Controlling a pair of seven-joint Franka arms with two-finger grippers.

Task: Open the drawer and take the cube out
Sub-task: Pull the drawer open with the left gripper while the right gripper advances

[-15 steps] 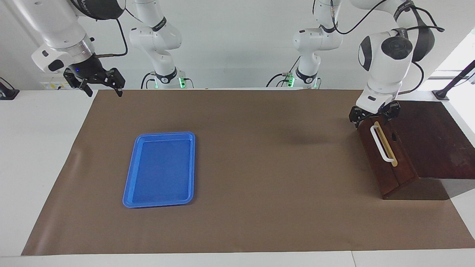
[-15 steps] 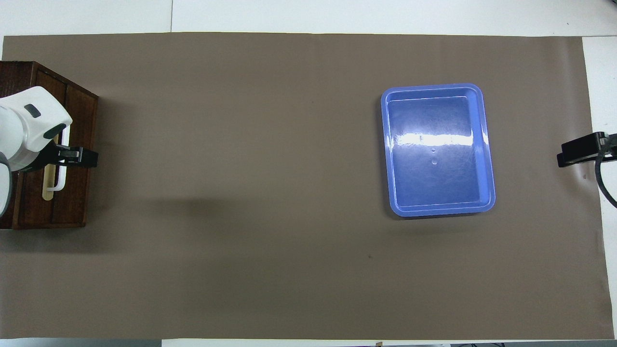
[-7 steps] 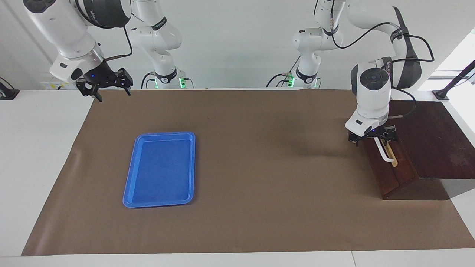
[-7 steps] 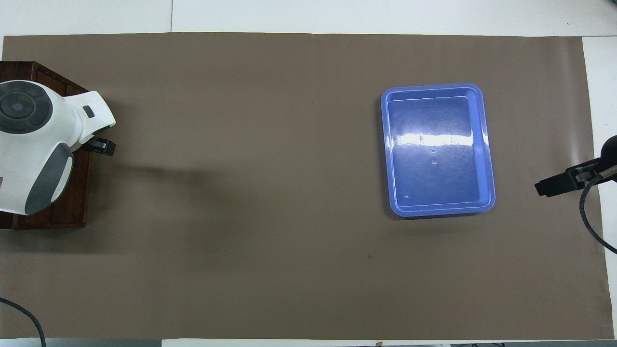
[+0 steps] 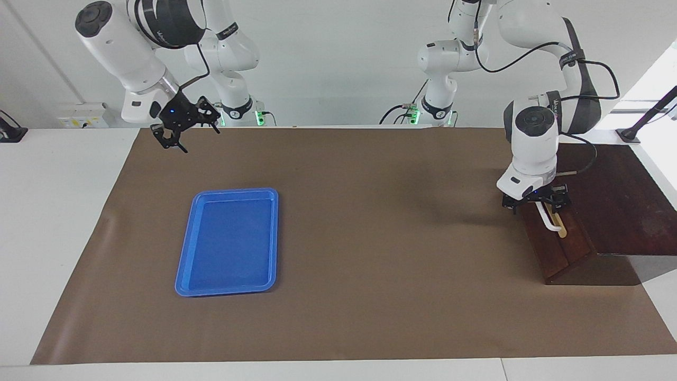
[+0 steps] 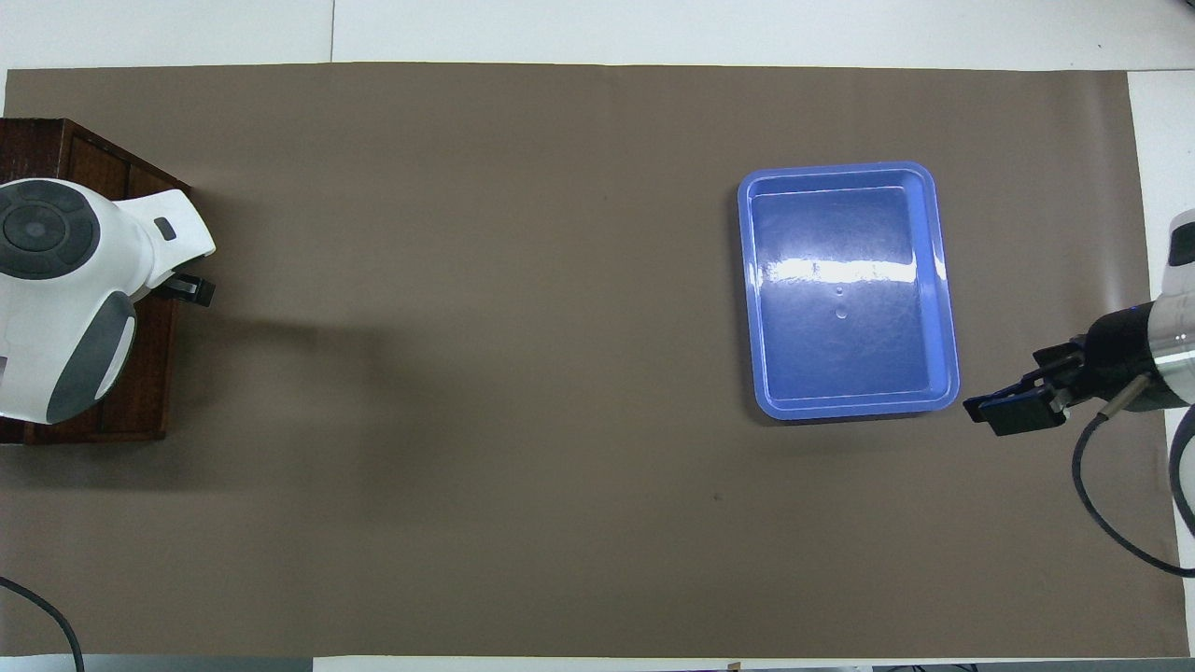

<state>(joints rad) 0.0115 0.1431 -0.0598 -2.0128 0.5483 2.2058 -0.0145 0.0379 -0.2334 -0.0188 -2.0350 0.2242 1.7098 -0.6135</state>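
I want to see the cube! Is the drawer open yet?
Not yet, it is shut. The drawer front sits flush with its dark wooden box, no pale inside shows, and the left gripper is only at the white handle.

Blue tray, reddish-brown drawer, white handle.

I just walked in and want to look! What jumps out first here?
The bright blue tray lies bare on the brown mat, toward the right arm's end. At the other end, the left gripper sits open at the white handle of the closed dark wooden drawer. The right gripper hangs open above the mat.
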